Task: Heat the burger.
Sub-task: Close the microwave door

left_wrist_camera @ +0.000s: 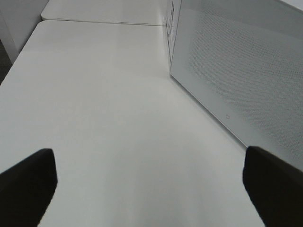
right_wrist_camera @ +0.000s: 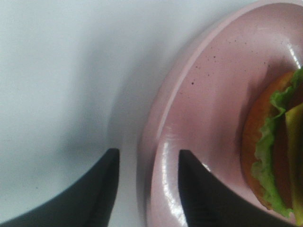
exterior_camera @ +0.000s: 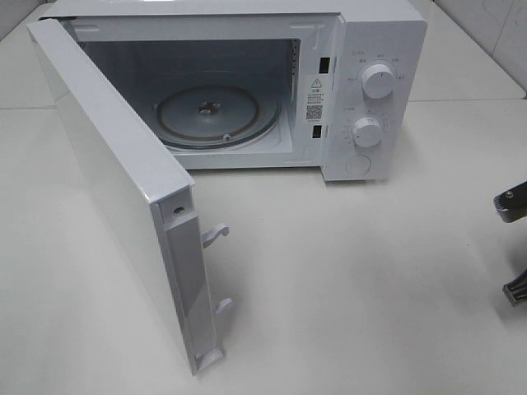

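The burger [right_wrist_camera: 270, 156] shows only in the right wrist view: golden-brown bun, green lettuce and a dark patty, lying on a pink round plate [right_wrist_camera: 222, 75]. My right gripper [right_wrist_camera: 149, 158] is open and straddles the plate's rim, one finger on the white table outside it and the other over the plate's inner surface. Whether the fingers touch the rim I cannot tell. In the exterior high view only parts of the right gripper [exterior_camera: 512, 247] show at the right edge; burger and plate are out of that view. My left gripper [left_wrist_camera: 151, 165] is open and empty above the table.
The white microwave [exterior_camera: 375, 90] stands at the back with its door [exterior_camera: 123, 181] swung wide open to the front left. Its glass turntable [exterior_camera: 216, 113] is bare. In the left wrist view the door's outer face [left_wrist_camera: 241, 71] stands close beside the left gripper.
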Tool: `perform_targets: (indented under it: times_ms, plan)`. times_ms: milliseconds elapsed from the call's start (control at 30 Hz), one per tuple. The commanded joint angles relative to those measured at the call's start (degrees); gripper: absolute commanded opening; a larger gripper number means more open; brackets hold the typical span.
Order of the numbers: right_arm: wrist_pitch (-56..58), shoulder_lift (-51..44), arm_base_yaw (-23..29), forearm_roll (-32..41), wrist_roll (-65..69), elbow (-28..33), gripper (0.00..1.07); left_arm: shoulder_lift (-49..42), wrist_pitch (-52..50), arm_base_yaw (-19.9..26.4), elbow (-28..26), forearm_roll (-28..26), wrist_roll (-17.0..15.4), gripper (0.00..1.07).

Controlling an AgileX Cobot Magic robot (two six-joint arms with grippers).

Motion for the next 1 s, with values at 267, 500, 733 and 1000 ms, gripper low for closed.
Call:
perform_targets:
  times_ms: [267,500,733,1000]
  plan:
    - [1.4,-1.3,-0.3,7.4,0.3,-4.0,0.77,-0.5,-0.5,0.1,0.2,0.1,-0.2,1.00]
    - [1.4,-5.6,-0.3,19.1,-7.8,-6.2,0.76,-0.5,-0.5,0.1,0.2,0.1,-0.2,1.00]
    - [7.7,-14.3,-0.3,48.8,-40.7,-8.5,0.76,-0.5,-0.5,0.1,0.2,0.1,-0.2,1.00]
    - [17.5,-22.3,-0.3,57.9,-50.5,-10.0,0.76,-0.5,-0.5,0.1,0.2,0.1,-0.2,1.00]
